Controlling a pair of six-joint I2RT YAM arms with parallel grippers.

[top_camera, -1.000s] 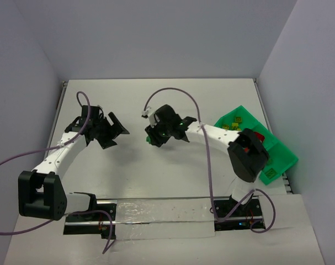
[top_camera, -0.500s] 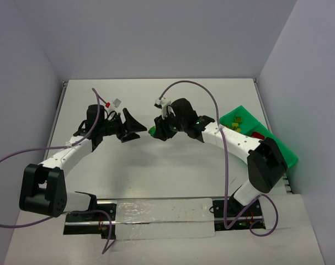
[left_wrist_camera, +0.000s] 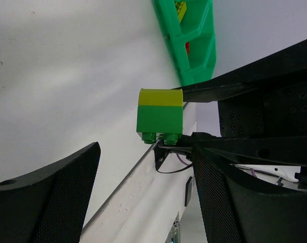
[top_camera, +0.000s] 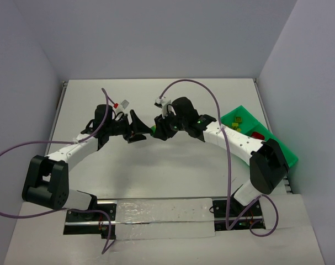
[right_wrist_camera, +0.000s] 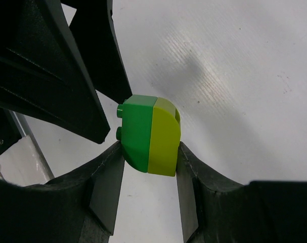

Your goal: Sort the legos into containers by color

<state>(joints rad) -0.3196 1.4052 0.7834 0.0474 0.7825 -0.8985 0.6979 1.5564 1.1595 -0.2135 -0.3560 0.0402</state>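
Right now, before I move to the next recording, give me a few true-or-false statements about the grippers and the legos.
1. The right gripper is shut on a two-colour brick, green and yellow-green. True.
2. That brick lies on the table. False: it is held clear above the table.
3. The left gripper is shut. False: its jaws stand open, just beside the brick's green end.
4. The tray at the table's right edge holds a red brick. True.
5. The brick's studs are on its yellow-green half. False: they stick out of the green half.
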